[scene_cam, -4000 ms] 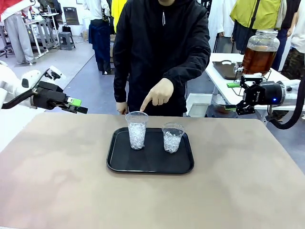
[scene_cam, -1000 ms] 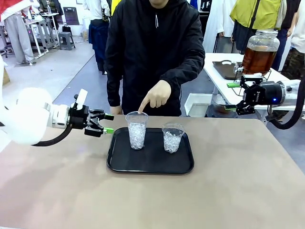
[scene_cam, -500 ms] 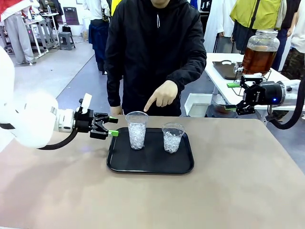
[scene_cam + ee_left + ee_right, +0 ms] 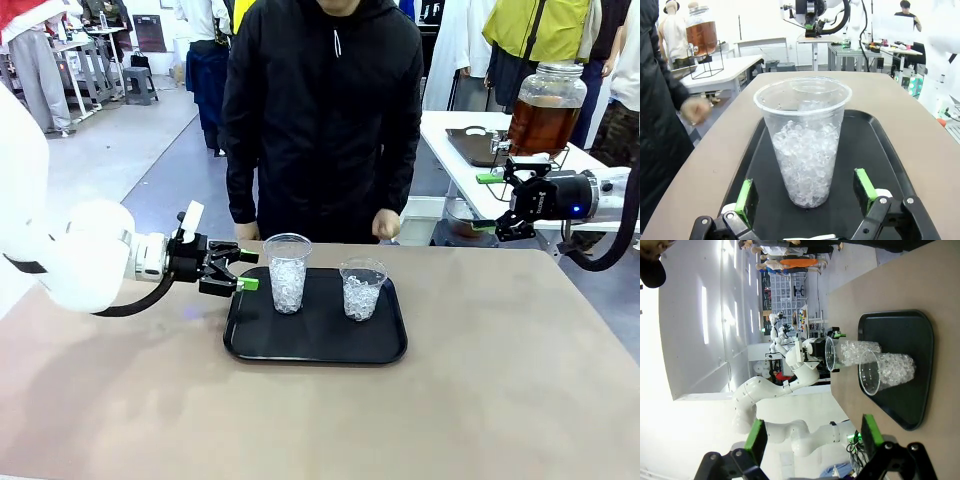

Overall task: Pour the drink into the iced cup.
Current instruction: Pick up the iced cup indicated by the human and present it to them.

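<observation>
Amber drink (image 4: 540, 127) in lidded glass jar (image 4: 551, 85), far right; clear iced cup (image 4: 287, 272) upright on black tray (image 4: 310, 342).

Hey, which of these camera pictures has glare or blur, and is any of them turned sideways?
Right wrist view: rolled sideways, so the tray stands on edge, and the bright room at left is washed out to white. Left wrist view: sharp on the near cup, but the person's hand is blurred. Front view: even light, soft shadows, no glare.
</observation>
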You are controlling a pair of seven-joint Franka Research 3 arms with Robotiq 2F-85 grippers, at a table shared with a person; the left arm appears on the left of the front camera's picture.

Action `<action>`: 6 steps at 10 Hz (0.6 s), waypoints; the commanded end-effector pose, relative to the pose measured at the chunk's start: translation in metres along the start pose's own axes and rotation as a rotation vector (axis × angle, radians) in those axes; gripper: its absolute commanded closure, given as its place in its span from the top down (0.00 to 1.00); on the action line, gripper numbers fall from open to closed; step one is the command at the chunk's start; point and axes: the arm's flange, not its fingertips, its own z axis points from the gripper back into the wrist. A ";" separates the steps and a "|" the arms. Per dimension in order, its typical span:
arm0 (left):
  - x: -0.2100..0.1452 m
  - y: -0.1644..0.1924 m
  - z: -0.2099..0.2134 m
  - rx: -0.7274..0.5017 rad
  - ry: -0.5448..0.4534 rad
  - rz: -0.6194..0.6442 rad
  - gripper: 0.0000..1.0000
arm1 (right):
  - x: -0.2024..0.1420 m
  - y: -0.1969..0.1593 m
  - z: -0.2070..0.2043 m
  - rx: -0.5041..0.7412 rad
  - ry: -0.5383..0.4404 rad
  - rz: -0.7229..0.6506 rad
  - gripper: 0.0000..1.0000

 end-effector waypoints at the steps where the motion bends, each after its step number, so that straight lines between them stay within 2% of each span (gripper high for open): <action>1: 0.000 0.007 -0.011 0.011 -0.029 -0.010 1.00 | 0.000 0.003 0.000 0.002 -0.001 0.000 1.00; 6: -0.001 0.009 -0.028 -0.035 -0.039 0.011 1.00 | 0.000 0.003 0.000 0.002 -0.001 0.000 1.00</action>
